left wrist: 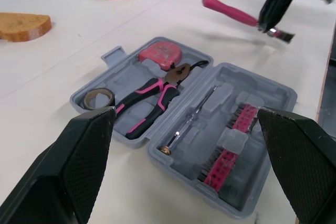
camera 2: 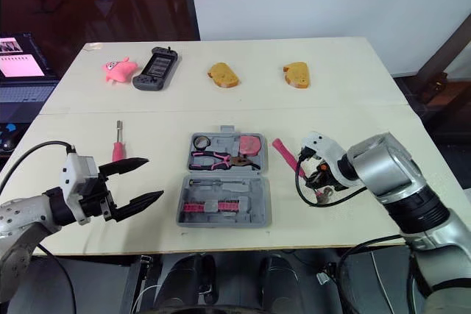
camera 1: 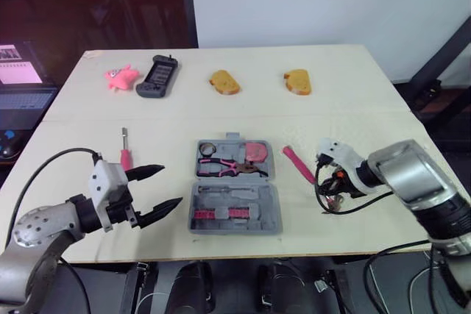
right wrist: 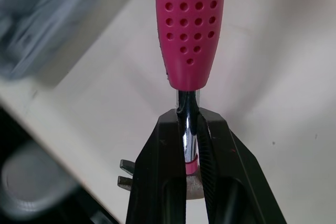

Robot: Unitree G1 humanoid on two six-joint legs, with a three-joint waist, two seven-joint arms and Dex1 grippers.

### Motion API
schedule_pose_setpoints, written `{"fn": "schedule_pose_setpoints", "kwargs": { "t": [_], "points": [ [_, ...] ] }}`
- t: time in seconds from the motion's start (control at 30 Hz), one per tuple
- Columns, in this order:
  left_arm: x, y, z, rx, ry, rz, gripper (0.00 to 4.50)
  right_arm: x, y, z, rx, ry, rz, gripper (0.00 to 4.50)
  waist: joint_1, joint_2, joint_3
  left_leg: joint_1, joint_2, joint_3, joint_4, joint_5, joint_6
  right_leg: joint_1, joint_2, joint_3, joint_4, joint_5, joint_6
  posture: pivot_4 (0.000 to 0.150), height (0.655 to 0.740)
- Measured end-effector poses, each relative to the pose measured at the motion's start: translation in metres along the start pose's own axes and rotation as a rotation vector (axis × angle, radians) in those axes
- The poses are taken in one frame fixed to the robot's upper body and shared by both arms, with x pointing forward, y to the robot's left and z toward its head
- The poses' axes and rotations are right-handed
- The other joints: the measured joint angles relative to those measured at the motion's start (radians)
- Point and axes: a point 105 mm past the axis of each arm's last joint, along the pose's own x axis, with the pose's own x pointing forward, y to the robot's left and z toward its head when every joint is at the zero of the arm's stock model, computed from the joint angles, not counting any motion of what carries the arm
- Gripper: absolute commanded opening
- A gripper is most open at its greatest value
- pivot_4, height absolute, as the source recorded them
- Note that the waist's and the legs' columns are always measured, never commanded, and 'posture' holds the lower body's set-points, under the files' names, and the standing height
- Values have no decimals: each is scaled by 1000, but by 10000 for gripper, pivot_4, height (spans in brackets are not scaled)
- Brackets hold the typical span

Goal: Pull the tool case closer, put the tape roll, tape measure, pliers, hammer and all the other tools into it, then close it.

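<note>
Tool case [camera 1: 235,230] with pliers [camera 1: 223,167], tape measure [camera 1: 257,152], tape roll [camera 1: 207,148]; left pincer [camera 1: 172,184] apart, right pincer [right wrist: 188,115] tight on hammer [camera 1: 298,163].

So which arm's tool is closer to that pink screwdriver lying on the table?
Left. The left tool hangs open just beside the screwdriver; the right tool is across the tool case, shut on the hammer.
</note>
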Motion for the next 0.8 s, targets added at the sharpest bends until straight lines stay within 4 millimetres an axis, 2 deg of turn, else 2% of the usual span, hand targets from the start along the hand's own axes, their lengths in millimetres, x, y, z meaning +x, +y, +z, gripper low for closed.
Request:
{"fn": "schedule_pose_setpoints", "kwargs": {
  "t": [0.1,0.33,0.47,0.63,0.7,0.8],
  "points": [
    [0,0,-1,-2,2,0,45000,5,-7,-4,87,-12,-67,323,-1,0,0,1,0,1,0,0,-1,0,1,0,0,0,0,1500,7188],
    [-3,-2,-4,-14,13,5,45000,21,0,-1,203,-44,-119,323,-3,-2,-1,1,1,1,0,0,-1,1,2,0,0,0,0,1500,7188],
    [-2,-1,-3,-12,12,5,45000,34,2,0,209,-53,-117,17825,-3,-2,-1,1,1,1,0,0,-1,1,2,0,0,0,0,1500,7188],
    [-3,0,-2,-4,10,6,45000,34,0,8,207,-93,-126,43880,-2,-2,-1,1,0,1,0,0,-1,2,2,0,0,0,1,1500,7188],
    [-3,0,-1,-3,10,3,45000,31,0,9,199,-103,-124,44594,-2,-2,-1,1,0,1,-1,0,-1,1,2,0,0,0,1,1500,7188],
    [-3,0,-1,3,13,-6,45000,15,-4,14,153,-152,-146,44594,-2,-2,-1,1,0,1,-1,0,-1,1,2,0,0,0,1,1500,7188]
  ]
}}
